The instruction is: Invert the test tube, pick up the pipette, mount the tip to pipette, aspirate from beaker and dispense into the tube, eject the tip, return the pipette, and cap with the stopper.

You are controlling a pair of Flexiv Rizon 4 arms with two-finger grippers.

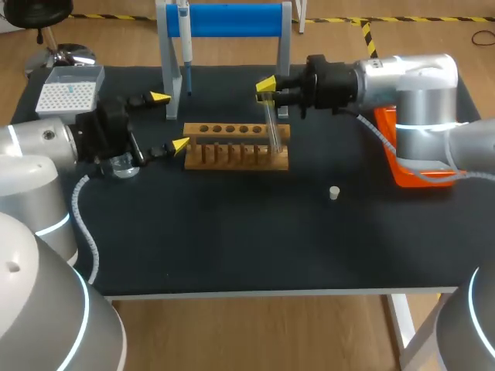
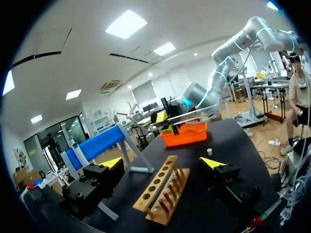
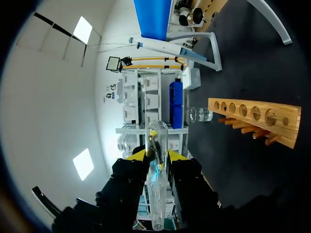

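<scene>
the black table (image 1: pixel 232 232) holds it all. the one blue stand (image 1: pixel 232 19) at the back has the one pipette (image 1: pixel 185 39) hanging on it, so i think it is easy to grab later. one wooden rack (image 1: pixel 236 147) stands in the middle with six holes on top, a place for the tube to stand. one orange tray (image 1: pixel 402 174) sits under my right arm. one tip box (image 1: pixel 69 91) is at the far left corner.

i have two grippers. my right gripper (image 3: pixel 156 156) is clamped on the one tube (image 1: pixel 271 127), a finger on each side. the tube is level, high above the rack's right end. it does not touch the wood. i think i hold it there because it must be turned over and put in a hole first.

my left gripper (image 1: pixel 170 121) has its fingers wide apart with nothing in them, just beside the rack's left end. i guess it is ready for the pipette.

one beaker (image 1: pixel 120 165) sits close under my left arm. one small stopper (image 1: pixel 333 192) lies alone, well apart from the rack, for the last step.
</scene>
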